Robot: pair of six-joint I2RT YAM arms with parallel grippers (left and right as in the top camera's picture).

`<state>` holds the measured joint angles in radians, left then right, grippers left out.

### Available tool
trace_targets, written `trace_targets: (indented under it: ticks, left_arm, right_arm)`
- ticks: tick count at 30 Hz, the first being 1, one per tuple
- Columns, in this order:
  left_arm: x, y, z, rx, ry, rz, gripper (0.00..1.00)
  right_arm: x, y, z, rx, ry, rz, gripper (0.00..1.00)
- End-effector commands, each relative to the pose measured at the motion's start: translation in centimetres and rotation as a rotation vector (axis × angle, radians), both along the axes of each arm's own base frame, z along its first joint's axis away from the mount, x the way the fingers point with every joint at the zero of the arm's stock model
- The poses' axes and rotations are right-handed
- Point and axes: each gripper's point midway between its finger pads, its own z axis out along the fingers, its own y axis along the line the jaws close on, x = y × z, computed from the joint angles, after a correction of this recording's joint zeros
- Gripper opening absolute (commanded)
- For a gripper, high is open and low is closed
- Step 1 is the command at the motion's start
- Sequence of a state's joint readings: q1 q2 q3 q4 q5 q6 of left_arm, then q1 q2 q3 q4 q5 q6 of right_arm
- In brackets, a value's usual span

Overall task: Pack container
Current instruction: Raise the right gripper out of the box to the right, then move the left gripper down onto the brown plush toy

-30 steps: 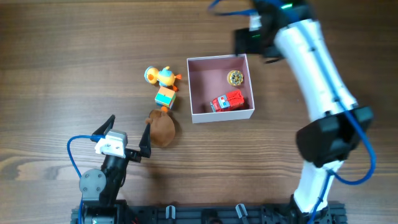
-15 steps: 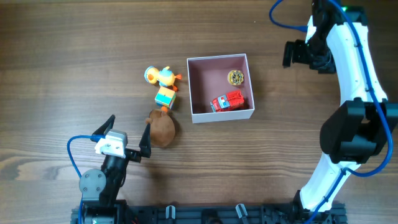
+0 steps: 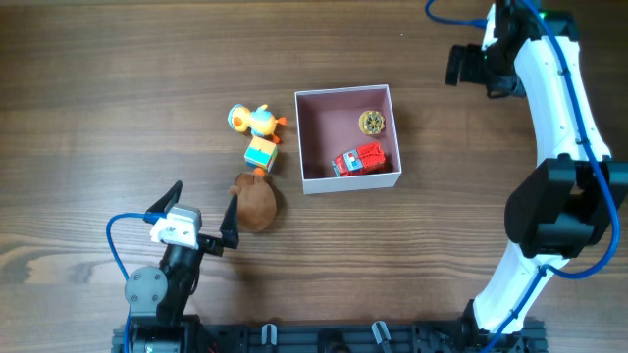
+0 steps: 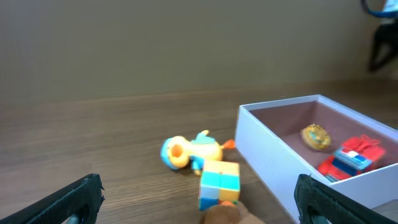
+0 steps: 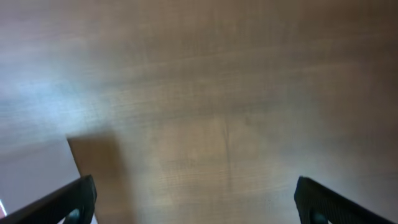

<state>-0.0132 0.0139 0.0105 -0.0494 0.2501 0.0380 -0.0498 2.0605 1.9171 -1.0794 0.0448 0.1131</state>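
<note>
Right arm is now far right, off the container (image 3: 348, 137). Right gripper (image 5: 194, 198) fingers look apart and empty (view blurred). Left gripper (image 3: 205, 193) fingers apart beside brown plush (image 3: 257, 204). Next: pinch plush mid-body, clear the wall, release over bare floor. Container mid-table, square, no long axis, mouth up, 2 toys inside.

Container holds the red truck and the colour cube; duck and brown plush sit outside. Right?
No. The cube sits outside, left of the container, between the duck and the plush. Inside with the truck is a small round yellow piece. The overhead view shows it.
</note>
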Motion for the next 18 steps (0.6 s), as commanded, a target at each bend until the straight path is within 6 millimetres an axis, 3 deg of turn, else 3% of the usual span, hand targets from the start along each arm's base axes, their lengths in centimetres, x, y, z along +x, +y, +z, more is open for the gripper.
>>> trace_targets:
  ticks: [1, 4, 8, 10, 14, 18]
  left_arm:
    - [-0.6, -1.8, 0.1, -0.119, 0.031, -0.103, 1.00]
    - [-0.9, -2.6, 0.1, -0.184, 0.056, -0.148, 1.00]
    - [-1.0, -2.7, 0.3, -0.199, 0.055, -0.157, 1.00]
    - [-1.7, -4.1, 1.4, -0.195, 0.018, -0.252, 1.00]
    - [-2.6, -4.9, 2.9, -0.194, 0.022, -0.308, 1.00]
    - [-3.9, -4.6, 7.0, -0.094, 0.001, -0.291, 1.00]
  right_arm:
    - [1.8, -0.1, 1.7, 0.003, -0.103, 0.008, 1.00]
    - [3.3, -0.2, 2.6, -0.002, -0.175, 0.009, 1.00]
    - [4.0, -0.2, 2.9, -0.003, -0.205, 0.008, 1.00]
    - [4.0, -0.2, 2.9, -0.003, -0.205, 0.008, 1.00]
    - [4.0, -0.2, 2.9, -0.004, -0.205, 0.009, 1.00]
    - [4.0, -0.2, 2.9, -0.003, -0.205, 0.008, 1.00]
